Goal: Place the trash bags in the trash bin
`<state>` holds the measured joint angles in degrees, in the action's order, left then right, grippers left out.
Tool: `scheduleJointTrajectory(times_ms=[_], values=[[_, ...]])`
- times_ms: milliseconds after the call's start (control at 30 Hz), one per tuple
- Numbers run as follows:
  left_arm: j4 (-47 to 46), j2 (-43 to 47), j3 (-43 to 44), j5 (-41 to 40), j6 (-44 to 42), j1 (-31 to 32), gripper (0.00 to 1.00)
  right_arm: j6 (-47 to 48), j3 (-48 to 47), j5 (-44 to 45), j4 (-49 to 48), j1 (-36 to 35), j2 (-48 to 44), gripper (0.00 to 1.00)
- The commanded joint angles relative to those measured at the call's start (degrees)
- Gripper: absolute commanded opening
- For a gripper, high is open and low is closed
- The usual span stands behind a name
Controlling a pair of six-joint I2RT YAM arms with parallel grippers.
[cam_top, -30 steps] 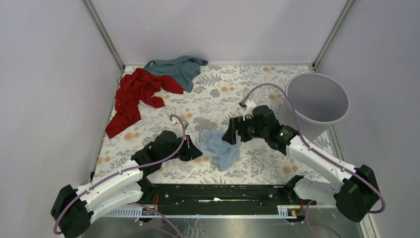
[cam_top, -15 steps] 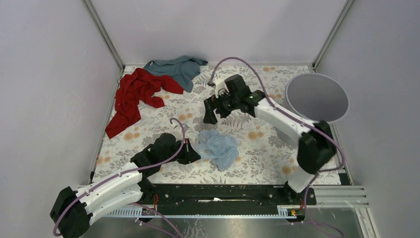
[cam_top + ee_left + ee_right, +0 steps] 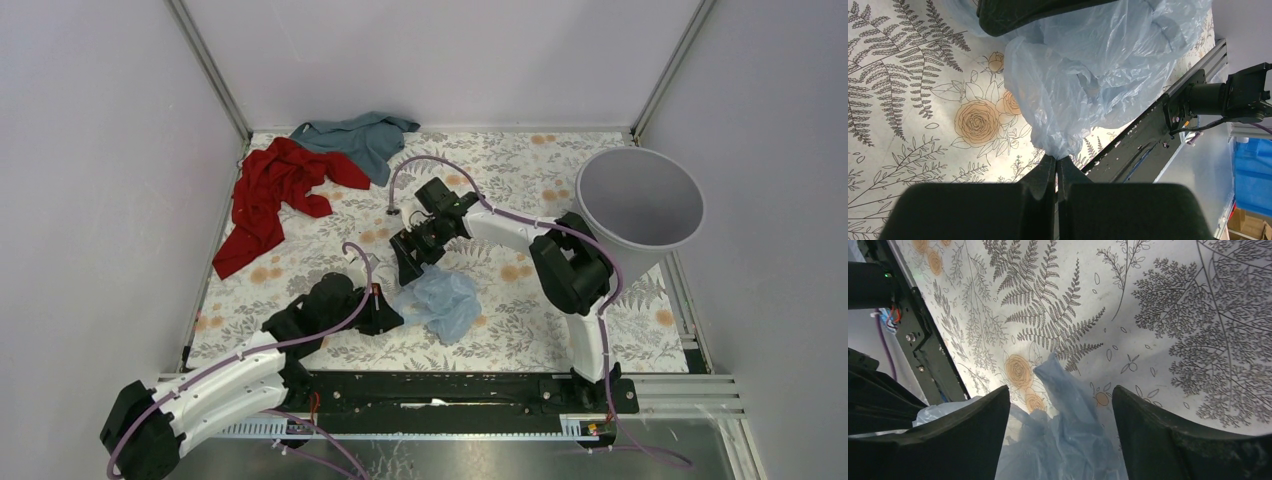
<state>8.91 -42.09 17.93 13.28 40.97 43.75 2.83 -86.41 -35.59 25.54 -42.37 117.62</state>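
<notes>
Nearest me, the black rail (image 3: pixel 450 385) ran along the table's near edge, with both arm bases on it. Just beyond it, the left gripper (image 3: pixel 1055 160) had its fingers pressed tight together on a twisted corner of the trash bag (image 3: pixel 1088 75). The rest of the pale blue film lay crumpled on the floral table cover (image 3: pixel 520 320), near the middle and towards the front.

Over the bag's far side, the right gripper (image 3: pixel 1060 390) pointed down with its fingers spread wide. From its wrist camera I saw a peak of the film rising between them, but I could not tell if either finger touched it.

The right arm's bent elbow (image 3: pixel 570 270) stood between the bag and the trash bin (image 3: pixel 600 165). The bin sat at the table's right edge, well apart from the bag, its mouth open.

Farthest off, at the back left, lay a red cloth (image 3: pixel 270 195) with a teal-grey cloth (image 3: pixel 360 135) touching it.
</notes>
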Motion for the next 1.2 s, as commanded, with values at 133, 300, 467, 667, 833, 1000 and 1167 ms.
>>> scheduleJointTrajectory(times_ms=[133,300,467,667,833,1000,1167], values=[[-2.7,0.9,1.6,-0.1,0.0,-0.1,0.00,-3.2,-3.3,-2.7,-3.4,0.0,0.8,0.26],[7.3,3.1,8.7,-8.1,1.6,-0.1,0.00,-8.2,-1.2,23.4,-5.6,0.5,-11.1,0.00],[22.1,5.7,19.9,-24.1,3.2,-0.3,0.00,-10.3,7.5,48.4,-12.7,2.2,-27.7,0.00],[31.0,1.6,32.8,-32.7,-0.5,-0.9,0.00,-14.6,17.3,58.5,-14.8,3.6,-42.6,0.00],[35.6,-4.6,39.4,-38.0,-3.8,-2.7,0.00,-16.2,26.3,57.3,-17.7,3.6,-53.8,0.07],[33.7,-4.2,36.6,-35.4,-4.4,-7.6,0.00,-16.3,34.9,57.3,-20.6,3.6,-60.4,0.02],[31.7,-1.4,29.3,-33.7,-2.8,-11.3,0.00,-20.7,38.8,56.2,-21.2,3.6,-64.0,0.00]])
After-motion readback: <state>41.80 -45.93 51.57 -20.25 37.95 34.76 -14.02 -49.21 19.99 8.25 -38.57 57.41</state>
